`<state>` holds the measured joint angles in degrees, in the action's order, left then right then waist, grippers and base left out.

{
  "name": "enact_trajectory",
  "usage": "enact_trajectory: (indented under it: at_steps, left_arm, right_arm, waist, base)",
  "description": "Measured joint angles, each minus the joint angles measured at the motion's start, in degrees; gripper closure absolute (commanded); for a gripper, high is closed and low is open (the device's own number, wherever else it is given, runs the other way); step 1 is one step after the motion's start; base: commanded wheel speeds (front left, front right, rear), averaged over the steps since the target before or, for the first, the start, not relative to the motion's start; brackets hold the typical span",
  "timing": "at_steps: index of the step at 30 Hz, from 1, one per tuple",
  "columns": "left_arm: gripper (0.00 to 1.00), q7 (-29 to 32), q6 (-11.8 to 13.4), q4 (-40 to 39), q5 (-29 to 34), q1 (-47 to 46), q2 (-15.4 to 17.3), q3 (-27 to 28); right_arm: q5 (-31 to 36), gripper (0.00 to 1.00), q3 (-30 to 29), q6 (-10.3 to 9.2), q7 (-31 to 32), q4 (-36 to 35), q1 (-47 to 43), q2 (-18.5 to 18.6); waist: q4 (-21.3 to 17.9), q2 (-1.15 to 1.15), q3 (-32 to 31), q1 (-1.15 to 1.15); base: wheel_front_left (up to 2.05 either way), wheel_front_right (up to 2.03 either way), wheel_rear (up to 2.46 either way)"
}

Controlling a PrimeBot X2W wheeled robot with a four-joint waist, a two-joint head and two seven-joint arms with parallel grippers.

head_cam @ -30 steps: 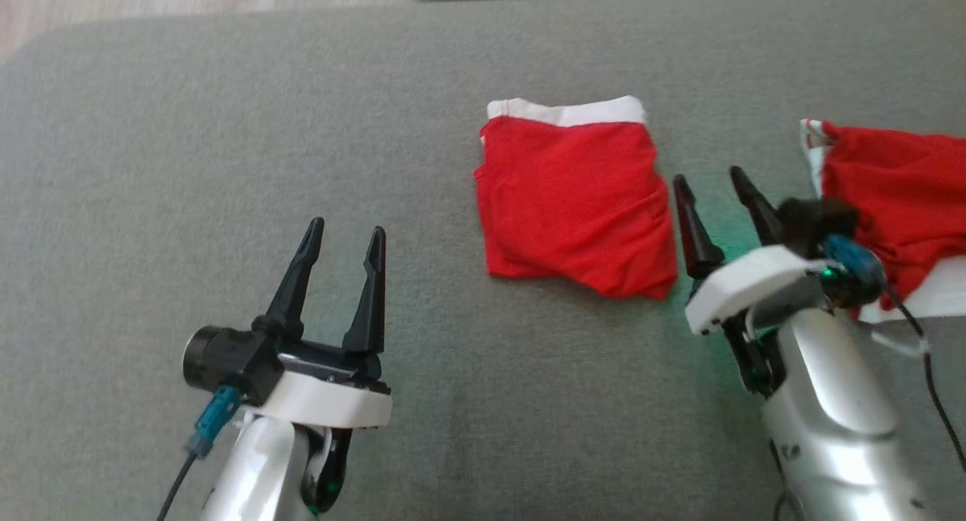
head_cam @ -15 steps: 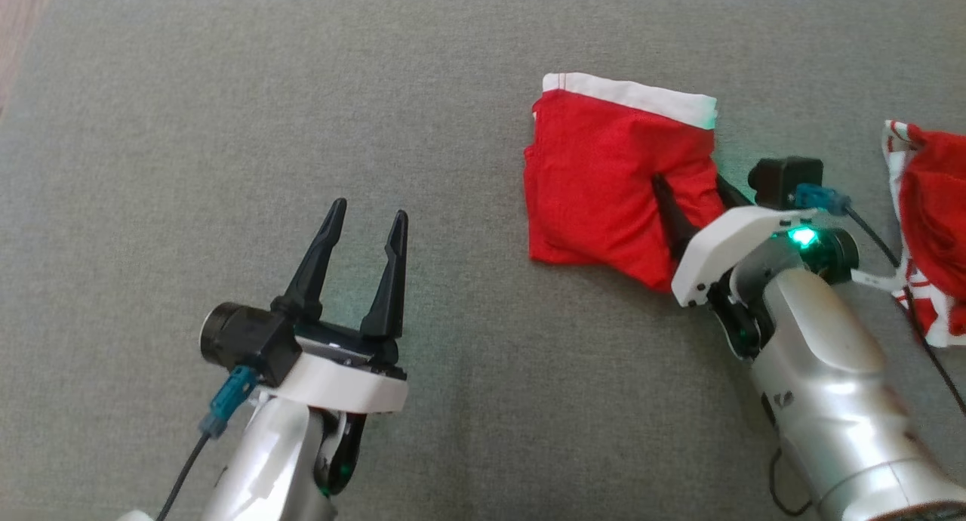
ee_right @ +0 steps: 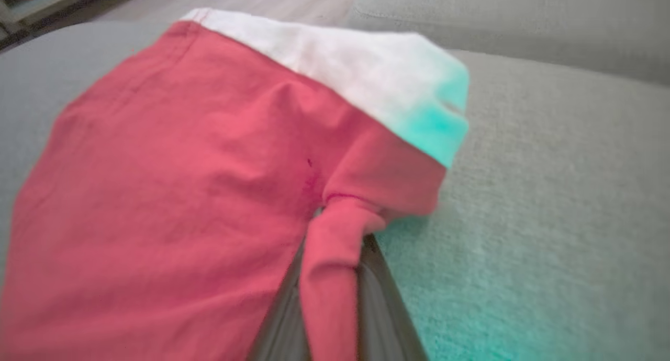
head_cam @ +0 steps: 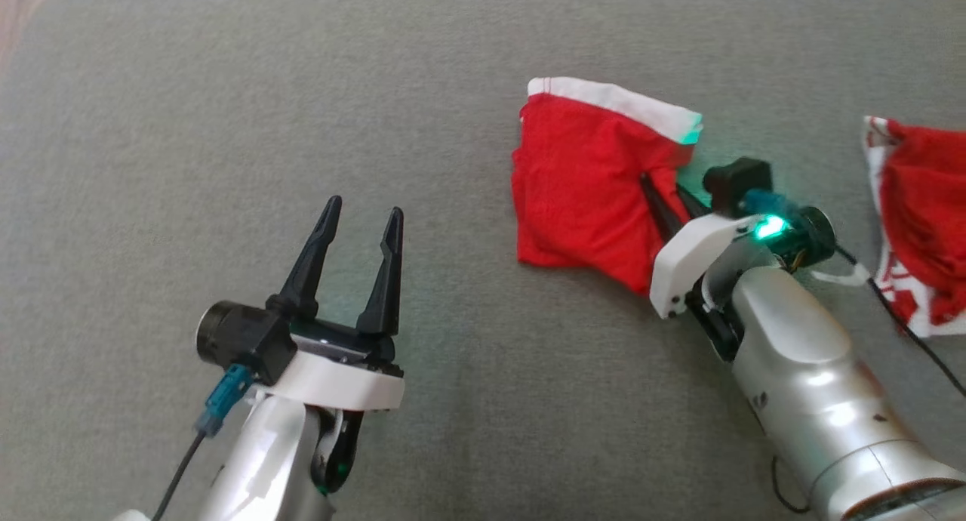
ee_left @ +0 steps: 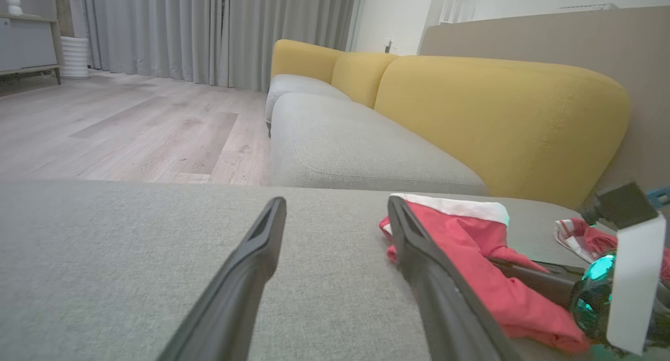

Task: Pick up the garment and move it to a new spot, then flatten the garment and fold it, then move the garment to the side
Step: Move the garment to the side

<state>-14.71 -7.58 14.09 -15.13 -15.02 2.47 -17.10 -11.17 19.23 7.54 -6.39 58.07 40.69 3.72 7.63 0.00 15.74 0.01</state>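
Observation:
The garment [head_cam: 581, 189] is a folded red piece with a white waistband, lying on the grey cushion right of centre. My right gripper [head_cam: 664, 192] is shut on its right edge. In the right wrist view a fold of the garment [ee_right: 167, 193] is pinched between the right gripper [ee_right: 335, 230] fingers. My left gripper [head_cam: 361, 220] stands open over bare cushion at the lower left, well apart from the cloth. The left wrist view has the left gripper [ee_left: 335, 209] open, with the garment [ee_left: 471, 256] to its right.
A second red and white garment [head_cam: 921, 219] lies at the right edge of the grey cushion [head_cam: 226, 128]. A black cable [head_cam: 906, 325] trails from my right wrist. Yellow sofa backs [ee_left: 497, 115] and wooden floor [ee_left: 104, 136] lie beyond.
My right gripper moved left onto the garment's right edge and shut on it, bunching the cloth there. The head camera shifted. The left gripper stayed open.

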Motion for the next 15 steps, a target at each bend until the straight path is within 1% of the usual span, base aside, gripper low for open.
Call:
enact_trajectory:
  at_steps: [5, 7, 12, 15]
  left_arm:
    - [0.00, 0.0, 0.0, -0.1, 0.2, 0.0, 0.0, 0.5]
    - [0.00, 0.0, 0.0, -0.1, 0.2, 0.0, 0.0, 0.6]
    - [0.00, 0.0, 0.0, -0.5, -0.3, 0.2, 0.0, 0.8]
    - [0.00, 0.0, 0.0, -1.0, -0.3, 0.4, 0.0, 0.9]
  right_arm:
    - [10.1, 1.00, -0.7, 0.00, -1.3, 1.2, 0.4, -0.1]
    - [13.0, 1.00, -1.4, 0.00, -1.3, 1.3, 0.8, 0.0]
    - [16.1, 1.00, -0.4, 0.00, -1.3, 0.2, 1.1, 1.2]
    - [15.8, 1.00, 2.4, 0.00, -1.3, -0.9, 1.1, 3.3]
  waist:
    - [-2.5, 0.00, -1.3, 0.00]
    - [-3.6, 0.00, -2.0, 0.00]
    - [-6.7, 0.00, -3.7, 0.00]
    - [-8.7, 0.00, -4.7, -0.01]
  base:
    - [0.00, 0.00, 0.00]
    - [0.00, 0.00, 0.00]
    - [0.00, 0.00, 0.00]
    - [0.00, 0.00, 0.00]
